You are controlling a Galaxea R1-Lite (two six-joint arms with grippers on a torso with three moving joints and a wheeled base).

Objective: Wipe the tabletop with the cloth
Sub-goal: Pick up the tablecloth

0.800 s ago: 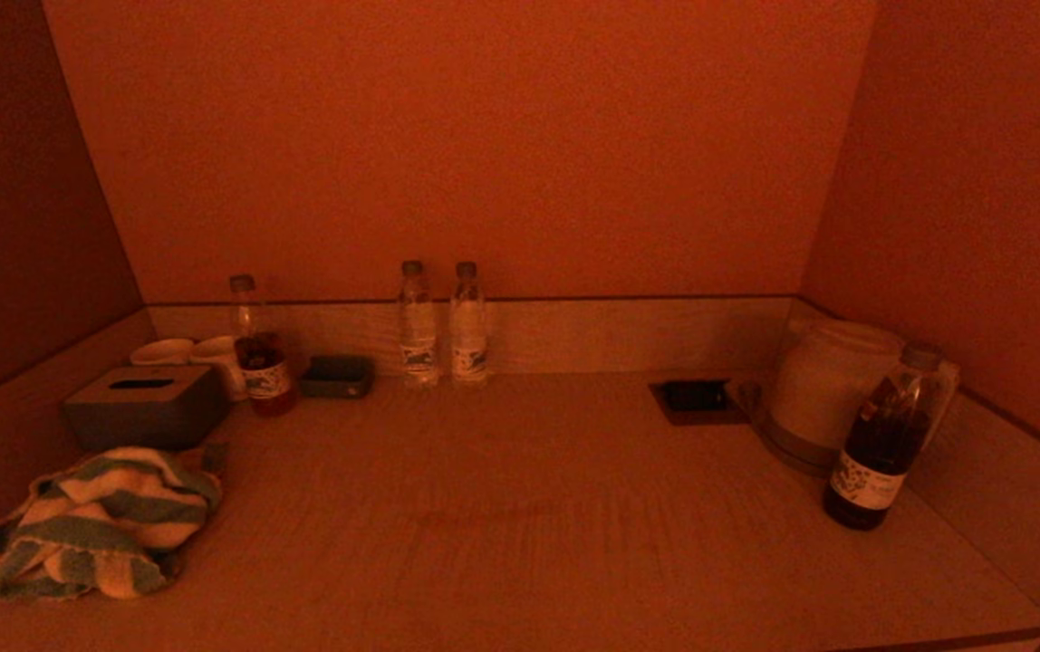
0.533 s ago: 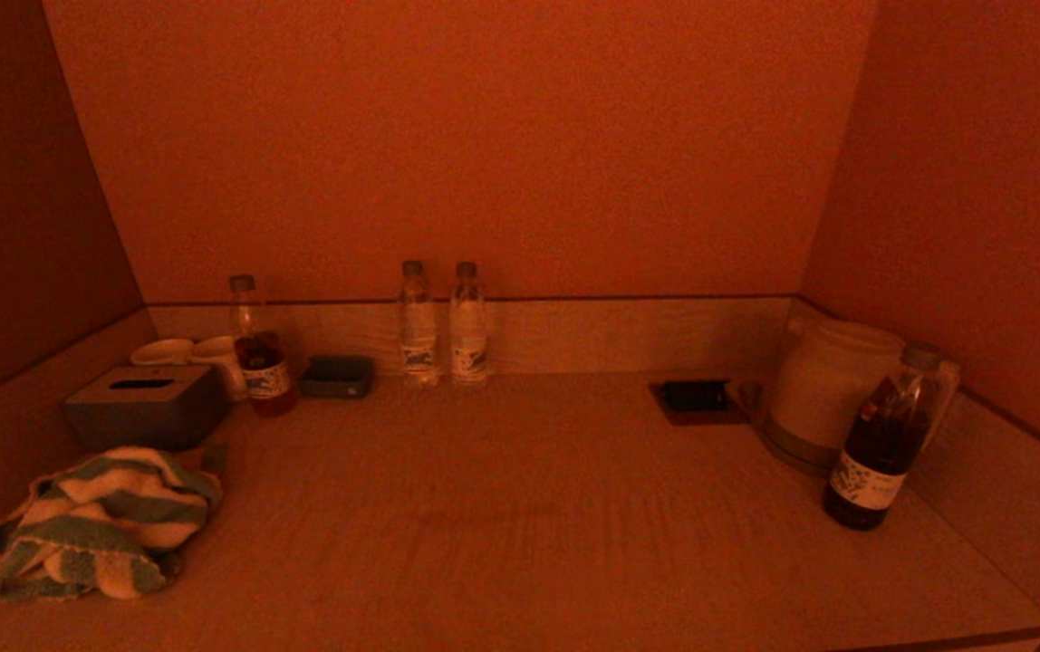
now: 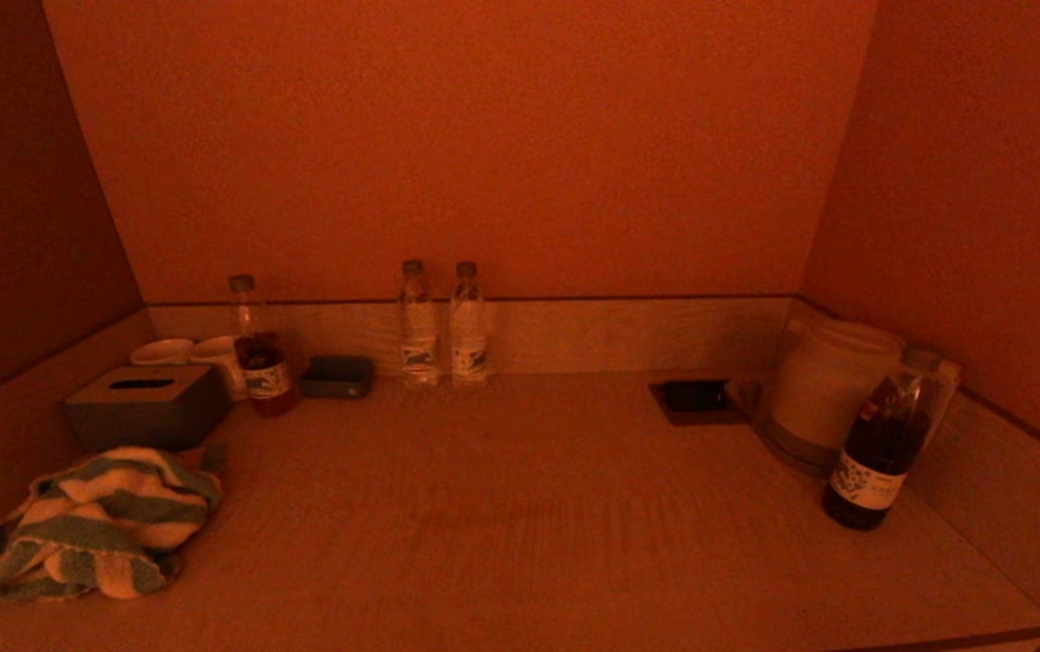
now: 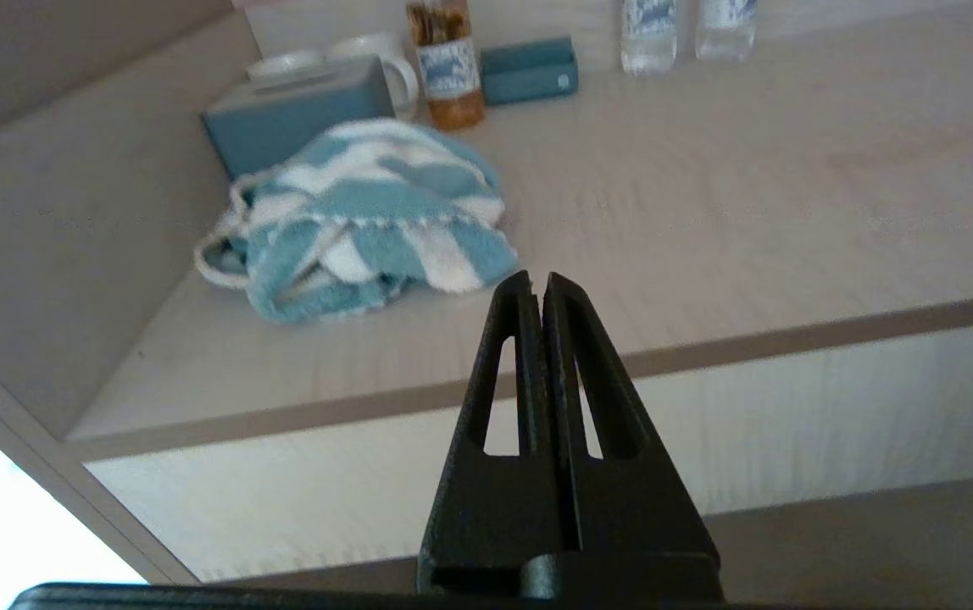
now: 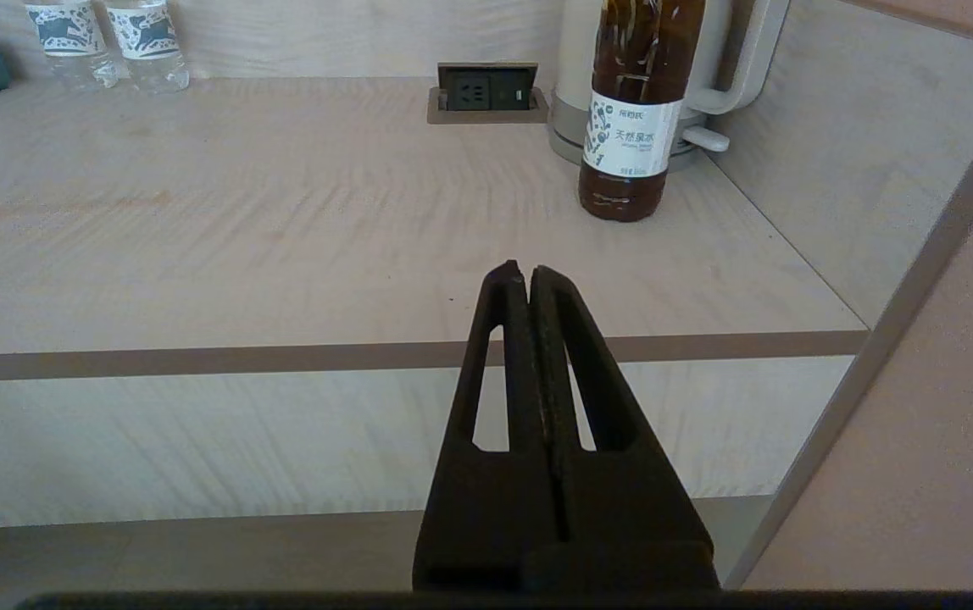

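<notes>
A crumpled blue-and-white striped cloth (image 3: 99, 525) lies at the front left of the light wooden tabletop (image 3: 520, 525), just in front of a tissue box. It also shows in the left wrist view (image 4: 368, 220). My left gripper (image 4: 537, 280) is shut and empty, held in front of the table's front edge, short of the cloth. My right gripper (image 5: 520, 271) is shut and empty, also in front of the table edge, toward the right side. Neither arm shows in the head view.
Along the back stand a tissue box (image 3: 144, 406), cups (image 3: 203, 355), a tea bottle (image 3: 259, 349), a small teal box (image 3: 337, 376) and two water bottles (image 3: 443, 321). At right are a socket plate (image 3: 694, 398), a kettle (image 3: 823, 389) and a dark bottle (image 3: 882, 444). Walls enclose three sides.
</notes>
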